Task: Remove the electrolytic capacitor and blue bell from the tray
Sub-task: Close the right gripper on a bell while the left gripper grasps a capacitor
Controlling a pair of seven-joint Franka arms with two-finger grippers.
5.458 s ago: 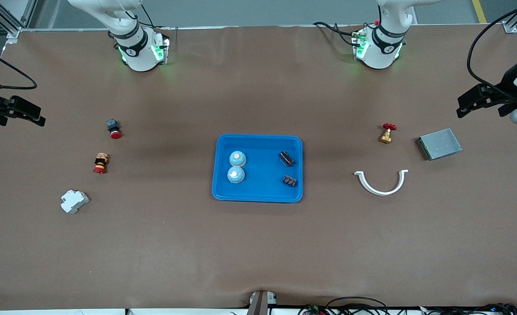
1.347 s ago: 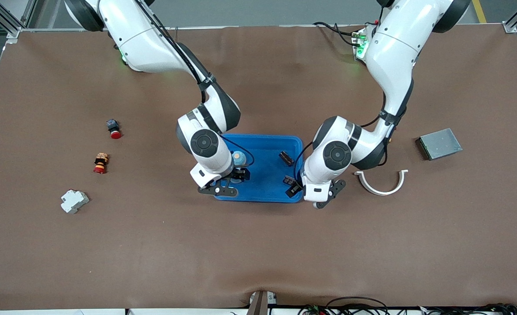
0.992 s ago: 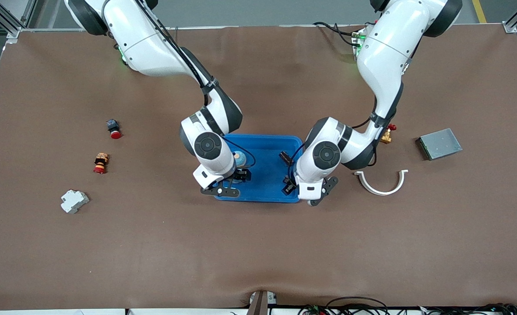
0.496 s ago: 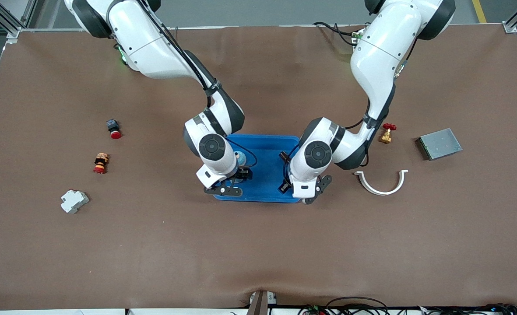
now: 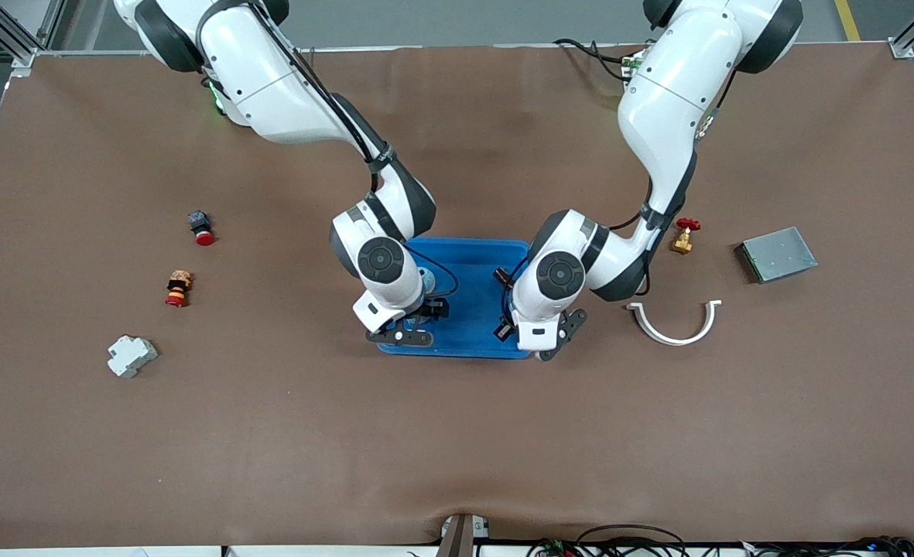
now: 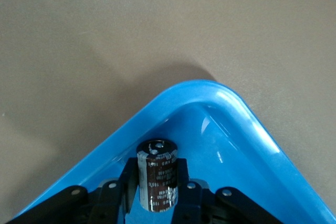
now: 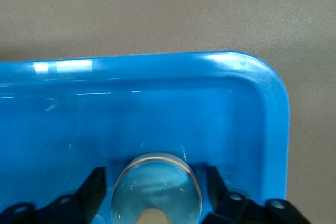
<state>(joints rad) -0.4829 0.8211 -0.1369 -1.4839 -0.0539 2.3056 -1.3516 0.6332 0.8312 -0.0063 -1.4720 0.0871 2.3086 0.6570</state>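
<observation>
I have my left tool [image 6: 157, 190] clamped on the black cylindrical electrolytic capacitor [image 6: 156, 182] inside the bright blue plastic tray [image 6: 247, 124] — my right tool [image 7: 152, 192] straddles the pale blue domed bell [image 7: 156, 184] there, not visibly gripping. Next I'd lift both clear of the rim.

table [image 5: 457, 433]: brown | on it: tray [image 5: 468, 348], grey box [image 5: 778, 254], white clip [image 5: 675, 325], valve [image 5: 683, 235], pushbuttons [image 5: 201, 227], breaker [image 5: 131, 356]

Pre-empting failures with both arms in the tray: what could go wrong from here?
The left gripper is shut on the black cylindrical electrolytic capacitor; its smooth round can may twist or slip on lifting.
The right gripper straddles the domed light-blue bell, jaws not yet touching; closing may squeeze it out.
Both work close to the bright blue plastic tray's rim; sideways exits may drag the tray.
</observation>
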